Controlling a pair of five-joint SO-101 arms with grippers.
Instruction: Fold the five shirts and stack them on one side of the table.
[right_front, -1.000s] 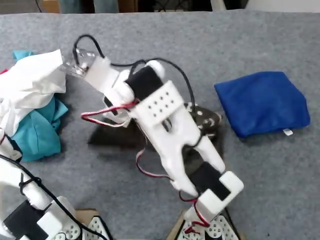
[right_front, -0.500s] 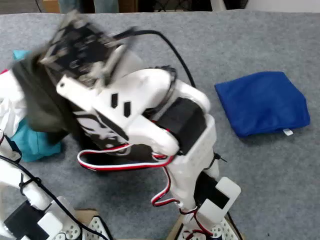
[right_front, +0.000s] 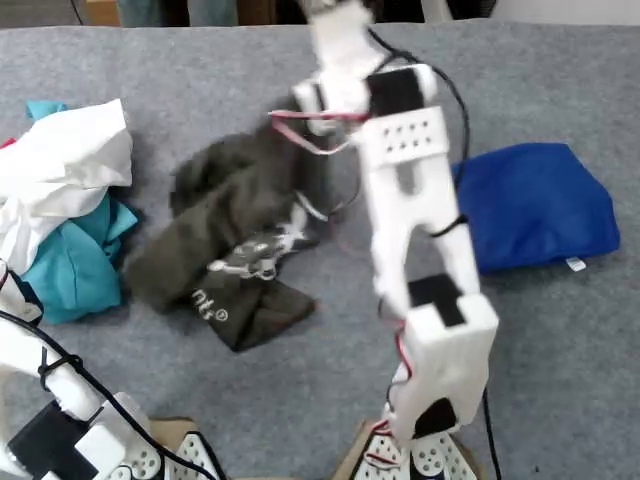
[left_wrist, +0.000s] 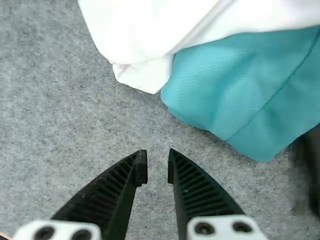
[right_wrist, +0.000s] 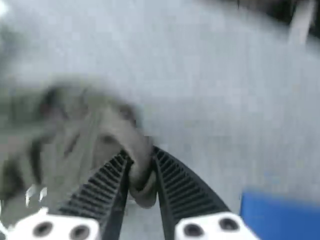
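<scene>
— Two grippers, so what is each one doing?

— My right gripper (right_wrist: 142, 165) is clenched on a fold of the dark shirt (right_front: 235, 250). That shirt sprawls crumpled on the worktop (right_front: 560, 380), just off centre toward 9 o'clock.

— And the left?

— My left gripper (left_wrist: 156, 165) hangs over bare worktop, jaws a narrow gap apart, grasping nothing. Just beside it the white shirt (right_front: 70, 160) is heaped on the teal shirt (right_front: 70, 265), out at 9 o'clock. The folded blue shirt (right_front: 530, 205) lies at 3 o'clock.
</scene>
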